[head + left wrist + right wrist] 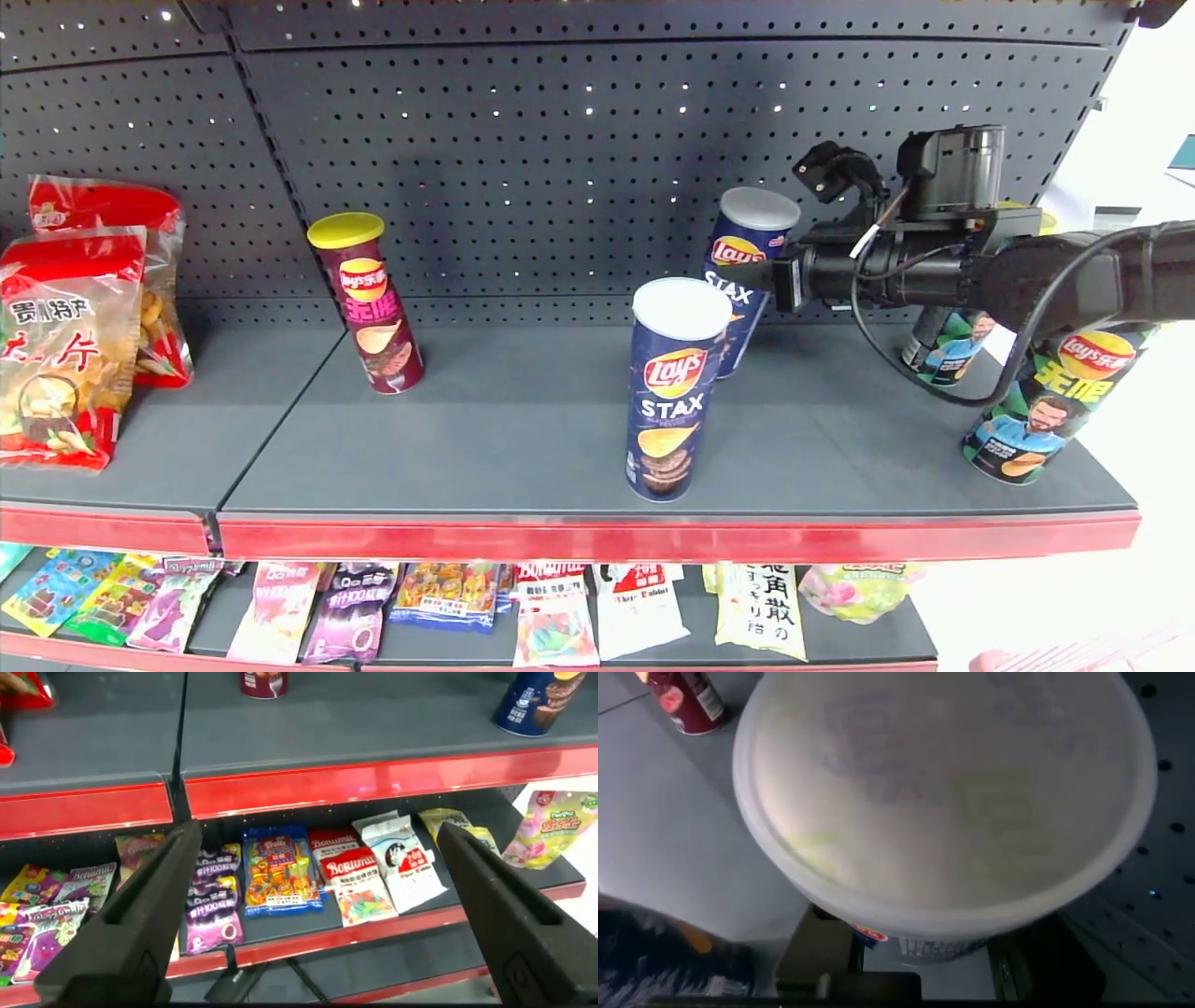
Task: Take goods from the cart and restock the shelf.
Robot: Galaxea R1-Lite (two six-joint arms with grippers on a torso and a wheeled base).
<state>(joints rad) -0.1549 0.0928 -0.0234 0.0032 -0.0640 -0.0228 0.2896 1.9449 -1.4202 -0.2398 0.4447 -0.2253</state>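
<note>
on the grey shelf (523, 439), the right claw (761, 277) grips a tilted blue can (758, 210) mid-placing, likely needing uprighting then release; left claw (318, 840) apart.

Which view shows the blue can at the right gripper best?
Head view: the rear blue can shows its top and side, tilted, at the right gripper. The right wrist view has its lid close up.
</note>
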